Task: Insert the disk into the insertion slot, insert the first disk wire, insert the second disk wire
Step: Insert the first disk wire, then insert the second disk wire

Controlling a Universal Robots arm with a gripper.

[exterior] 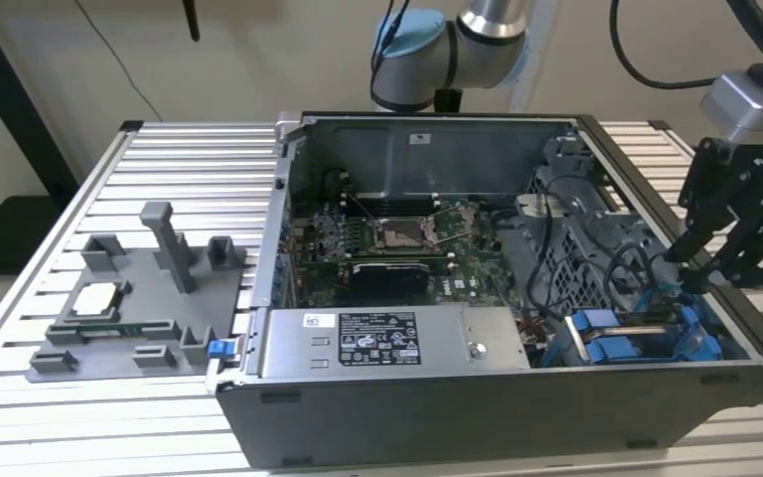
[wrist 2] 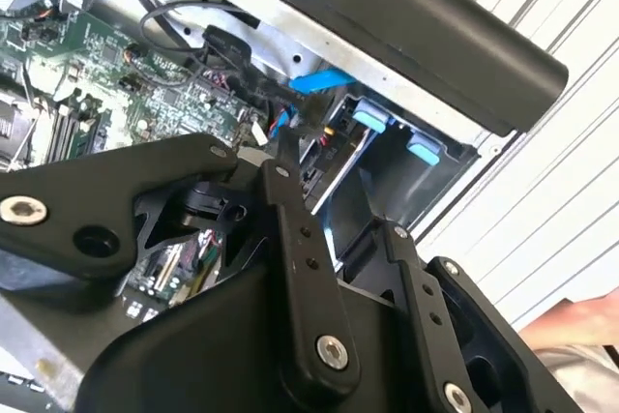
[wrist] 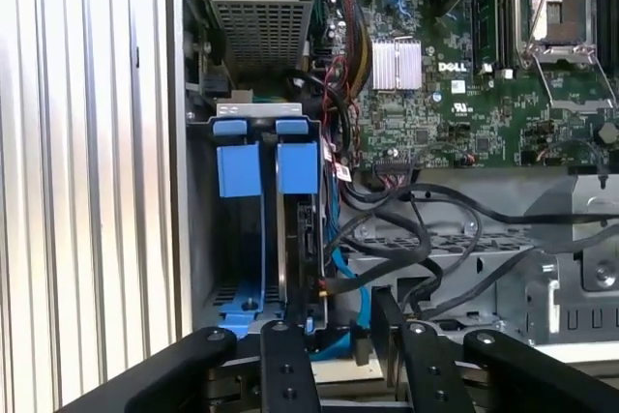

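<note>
The disk [wrist: 306,229] stands on edge in the insertion slot [wrist: 253,109], its blue carrier [wrist: 298,167] beside a second blue carrier [wrist: 237,169]. In the exterior view the slot [exterior: 634,336] is at the case's front right corner. My gripper [wrist: 331,328] hangs over the disk's cable end with its fingers [wrist: 280,367] apart and nothing clamped. A blue wire [wrist: 362,309] curves up between the fingers, beside a bundle of black wires [wrist: 406,231]. The exterior view has the gripper [exterior: 686,283] just above the case's right wall. In the second wrist view the gripper [wrist 2: 334,191] is above the blue clips [wrist 2: 372,118].
The silver power-supply box [exterior: 381,338] fills the case front, with the motherboard [exterior: 395,238] behind it. A grey fixture plate [exterior: 143,298] holding parts lies on the slatted table at the exterior view's left. A person's hand [wrist 2: 580,328] is at the table edge.
</note>
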